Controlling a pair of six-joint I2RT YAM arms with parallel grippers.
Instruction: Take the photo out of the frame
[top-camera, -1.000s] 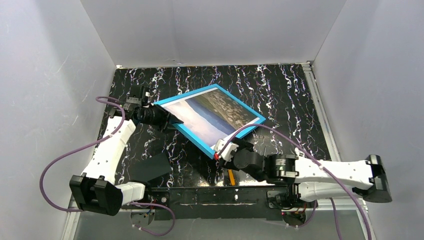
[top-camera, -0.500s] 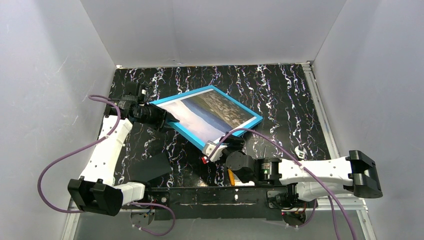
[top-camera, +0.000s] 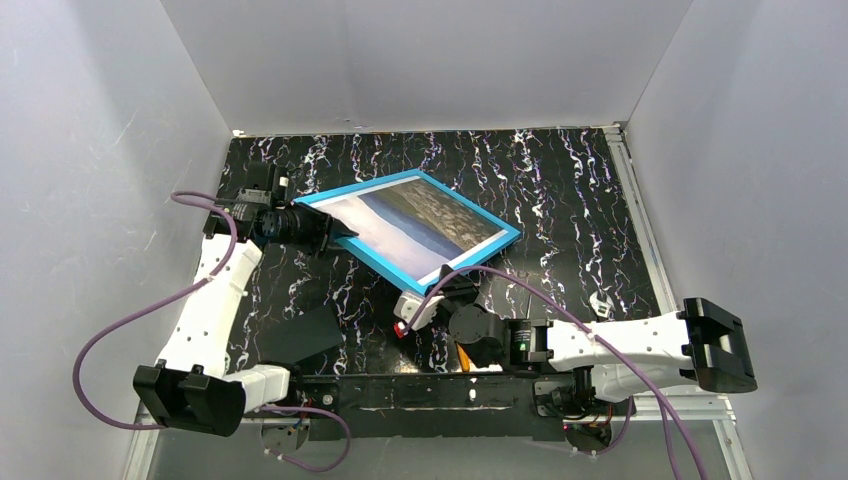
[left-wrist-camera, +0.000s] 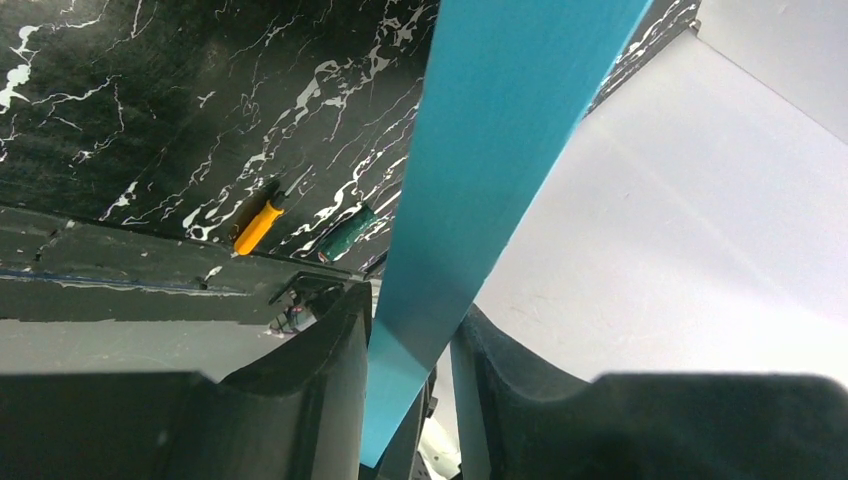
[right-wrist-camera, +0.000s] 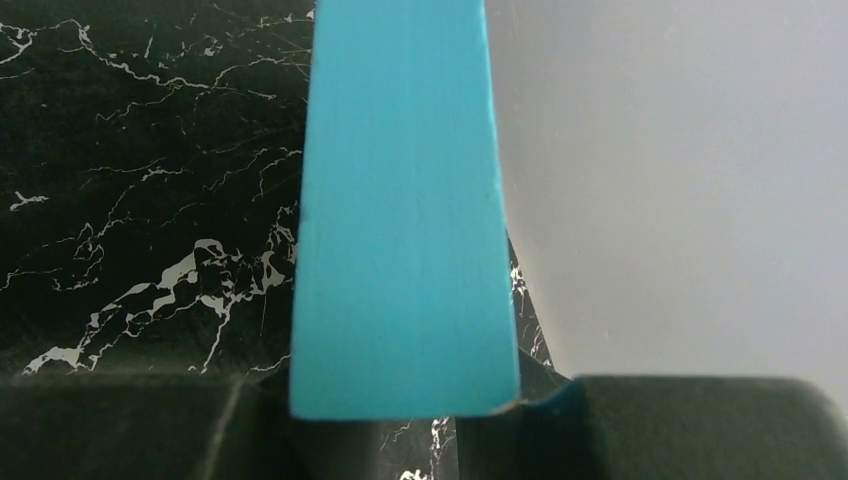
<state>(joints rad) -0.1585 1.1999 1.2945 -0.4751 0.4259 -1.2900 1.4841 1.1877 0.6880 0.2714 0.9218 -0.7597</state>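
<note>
Orange-handled screwdriver lies nearest, on the black marbled table just ahead of the arm bases. A dark flat panel rests to its left.

Just beyond, the right gripper has slid leftward over the last second, and its jaws have drawn in from wide to fairly narrow. In its wrist view the blue edge of the frame stands between the two dark fingers, which look pressed against both sides. It now appears clamped on the frame's near corner.

The frame hangs clear of the table, tilted with its far right side lowest, and it has drifted slightly left and away along with the arms. The photo sits inside it, face up, with pale sky toward the left arm and the dark field toward the far side.

Farther off, the left gripper keeps its hold on the frame's left corner. Its fingers are partly apart with the blue edge pinched between them, the same as a second ago.

With both corners gripped, the frame looks steady enough to turn or brace. Nothing has yet been done to the photo itself, so removal seems barely begun. One gripper will probably have to let go to work the print free.
</note>
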